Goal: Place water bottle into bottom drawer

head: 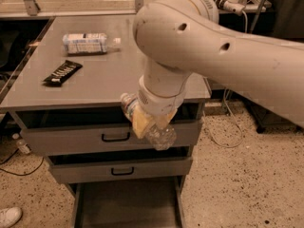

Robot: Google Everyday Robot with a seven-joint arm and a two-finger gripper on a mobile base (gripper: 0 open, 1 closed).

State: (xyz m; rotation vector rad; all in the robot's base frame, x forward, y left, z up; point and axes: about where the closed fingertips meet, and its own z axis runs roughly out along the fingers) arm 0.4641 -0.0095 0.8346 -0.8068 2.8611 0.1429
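My gripper (145,122) hangs under the big white arm, in front of the cabinet's front edge at the level of the top drawer. It is shut on the water bottle (159,136), a small clear crinkled bottle held slanting, pale cap (124,99) up-left and base down-right. The bottle is clear of the tabletop and in the air above the bottom drawer (127,204), which is pulled out at the frame's lower edge with a dark shallow inside.
On the grey cabinet top (95,87) lie a bottle with a large white-blue label (88,43) and a dark snack bar (62,72). Two upper drawers with black handles (115,137) (122,171) are slightly open. A white shoe (9,216) at lower left.
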